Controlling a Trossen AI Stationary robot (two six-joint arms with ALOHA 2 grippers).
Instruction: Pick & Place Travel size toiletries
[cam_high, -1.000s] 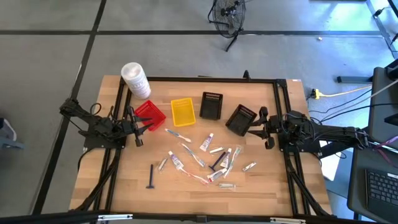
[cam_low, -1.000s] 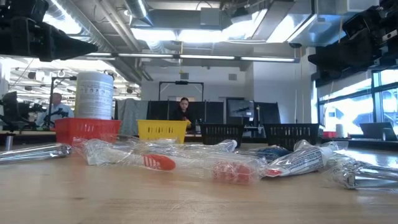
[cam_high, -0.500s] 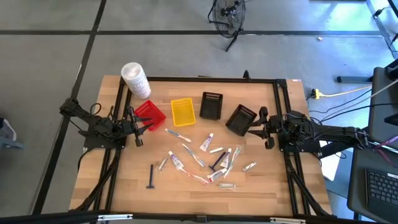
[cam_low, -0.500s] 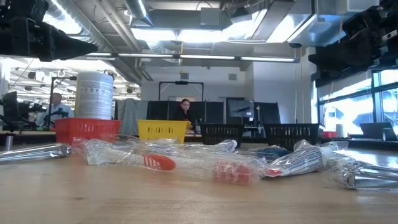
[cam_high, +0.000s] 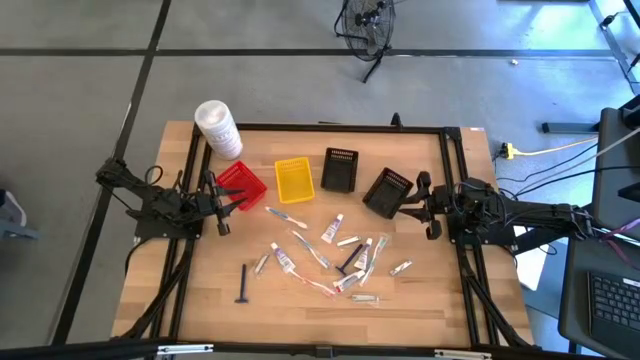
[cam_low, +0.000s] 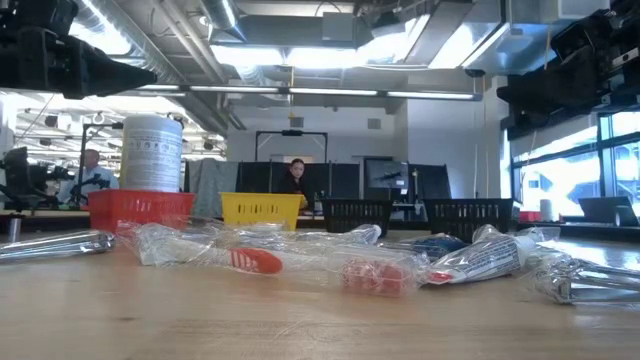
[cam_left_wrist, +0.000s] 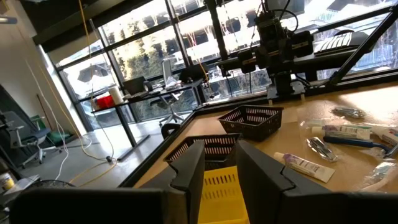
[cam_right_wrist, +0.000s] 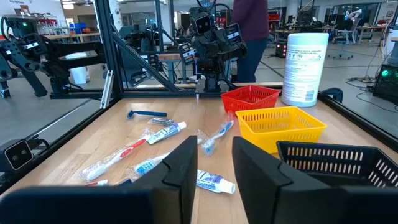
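toiletries (cam_high: 320, 252) lie scattered on wooden table (cam_high: 420, 290); person (cam_low: 294, 178) stands beyond

High overhead; low table-level; wrists face inward; all share toiletries (cam_high: 330, 250).

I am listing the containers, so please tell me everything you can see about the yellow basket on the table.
The yellow basket is a small rectangular open-topped bin that looks like plastic, with slotted walls. It stands upright toward the table's far side, between the red basket and a black basket, apparently touching neither. It seems empty. The right wrist view shows its rim and slots clearly. No gripper is touching it.
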